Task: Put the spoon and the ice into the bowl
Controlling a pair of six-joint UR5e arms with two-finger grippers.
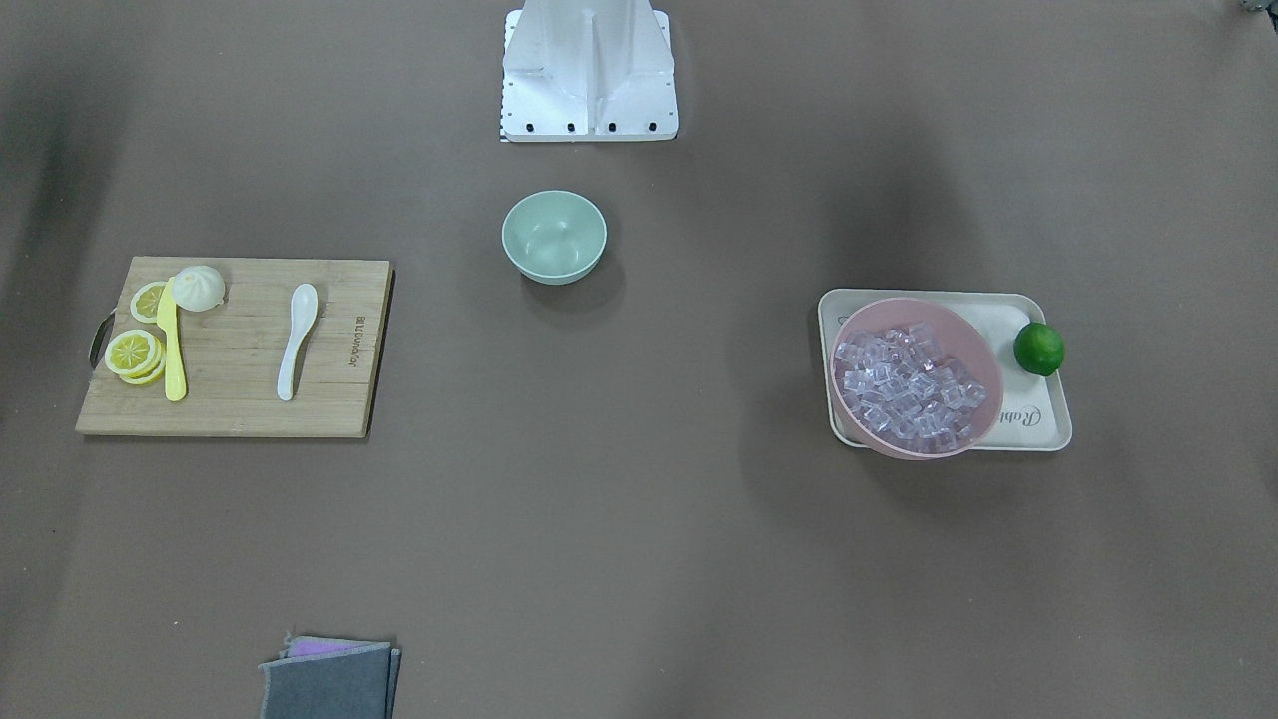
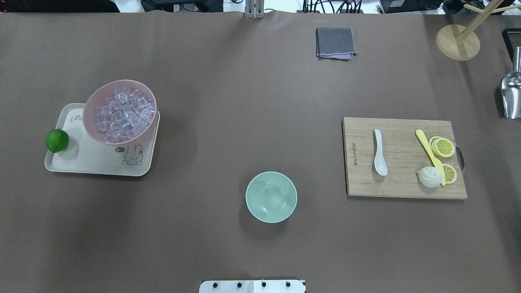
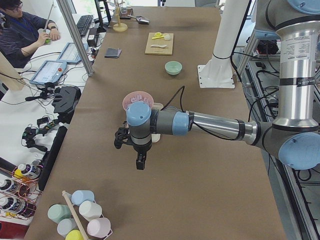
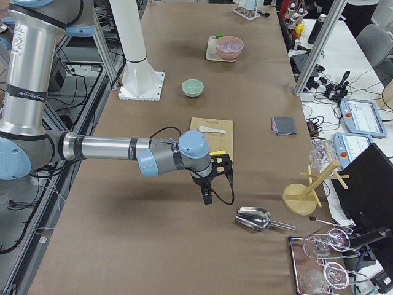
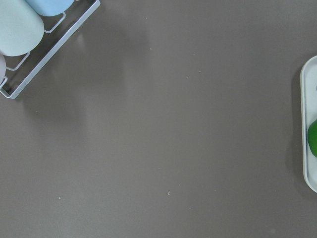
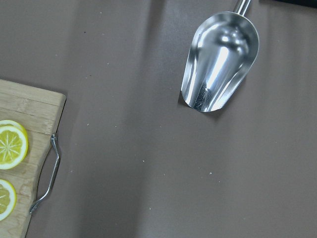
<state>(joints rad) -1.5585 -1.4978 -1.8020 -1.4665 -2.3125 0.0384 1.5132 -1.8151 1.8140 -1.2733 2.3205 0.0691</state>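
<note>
Brown table [image 2: 228, 101] under everything. Two arms stretched out low over its opposite ends, well apart from the task's things in the middle.

Left arm [image 3: 215, 125] out past the tray's end, left gripper [image 3: 141, 162] pointing down over bare table; fingers seen only from the side, spread or closed impossible to tell. Right arm [image 4: 104, 147] likewise, right gripper [image 4: 207, 196] above the table between the board's handle end and a metal scoop [image 6: 220, 62]; finger state also impossible to tell.

Wooden cutting board [image 2: 403, 187] on the robot's right. Cream tray [image 2: 81, 160] on the left, carrying a pink bowl [image 2: 88, 124] at its far corner. Pale green bowl [image 2: 271, 197] between them, close to the robot's base, alone on the table. Folded grey cloth [image 2: 335, 42] at the far edge.

On the board: yellow knife [image 2: 429, 154] slanted across its right end, white spoon [image 2: 379, 152] lying apart at the left half, scoop end toward the robot. Lime [image 2: 57, 140] at the tray's left rim. Bun [image 2: 430, 177] touching the knife tip, lemon slices [image 2: 443, 147] beside the blade.

Ice [image 2: 122, 114] heaped inside the pink bowl, walled in all round.
</note>
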